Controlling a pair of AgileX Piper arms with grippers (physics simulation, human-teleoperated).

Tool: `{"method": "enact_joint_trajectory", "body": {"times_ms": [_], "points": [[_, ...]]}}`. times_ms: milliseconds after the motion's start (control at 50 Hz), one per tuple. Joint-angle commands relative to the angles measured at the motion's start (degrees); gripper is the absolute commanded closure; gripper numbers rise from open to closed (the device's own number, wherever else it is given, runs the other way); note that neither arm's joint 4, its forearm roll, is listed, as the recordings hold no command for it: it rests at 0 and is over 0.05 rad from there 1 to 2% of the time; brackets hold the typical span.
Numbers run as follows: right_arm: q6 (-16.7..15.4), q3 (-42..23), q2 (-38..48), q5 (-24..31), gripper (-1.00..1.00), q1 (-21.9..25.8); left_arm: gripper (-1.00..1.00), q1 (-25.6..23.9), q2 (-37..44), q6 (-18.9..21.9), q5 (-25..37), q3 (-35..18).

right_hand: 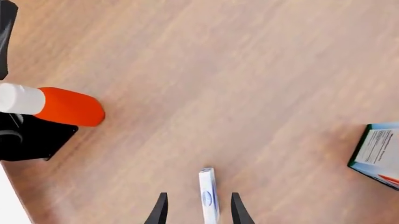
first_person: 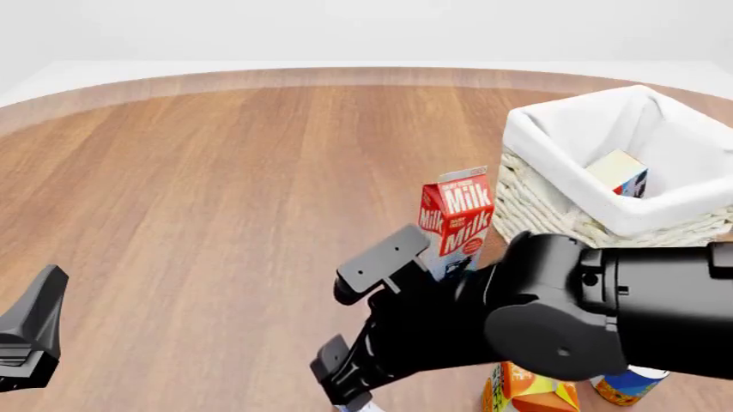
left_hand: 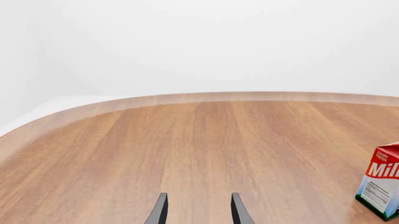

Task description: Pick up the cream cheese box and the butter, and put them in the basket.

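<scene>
The cream cheese box (right_hand: 209, 196), thin and white with a blue mark, shows edge-on between my right gripper's (right_hand: 198, 211) two fingers, which stand wide apart and do not touch it. In the front view the right gripper (first_person: 343, 390) hangs low over the near table under its bulky arm, with a bit of white just below it. The basket (first_person: 550, 137) stands at the right. A pale-faced box with red and blue print (first_person: 619, 172), apparently the butter, lies inside it. My left gripper (left_hand: 198, 211) is open and empty over bare table; it also shows in the front view (first_person: 29, 339).
A red-and-white Milk carton (first_person: 458, 219) stands left of the basket, close behind the right arm; it also shows in the left wrist view (left_hand: 381, 184) and the right wrist view (right_hand: 377, 154). An orange juice carton (first_person: 527, 390) and a round can (first_person: 626, 386) stand near the front. An orange-red cylinder with a white end (right_hand: 62, 106) lies beside the left arm.
</scene>
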Motion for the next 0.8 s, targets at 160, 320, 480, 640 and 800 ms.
{"method": "enact_joint_trajectory", "body": {"times_ms": [160, 320, 480, 640, 800], "points": [[1.5, 2.7, 2.3, -3.5, -1.00, 0.2, -1.00, 0.0, 0.0, 0.0, 0.0, 0.0], [2.2, 3.5, 2.7, -4.2, -1.00, 0.3, -1.00, 0.0, 0.0, 0.0, 0.0, 0.0], [3.1, 5.0, 4.2, -6.1, -1.00, 0.8, -1.00, 0.0, 0.0, 0.0, 0.0, 0.0], [3.7, 5.7, 3.9, -6.3, -1.00, 0.8, -1.00, 0.0, 0.0, 0.0, 0.0, 0.0], [3.6, 6.0, 4.0, -6.9, -1.00, 0.7, -1.00, 0.0, 0.0, 0.0, 0.0, 0.0]]}}
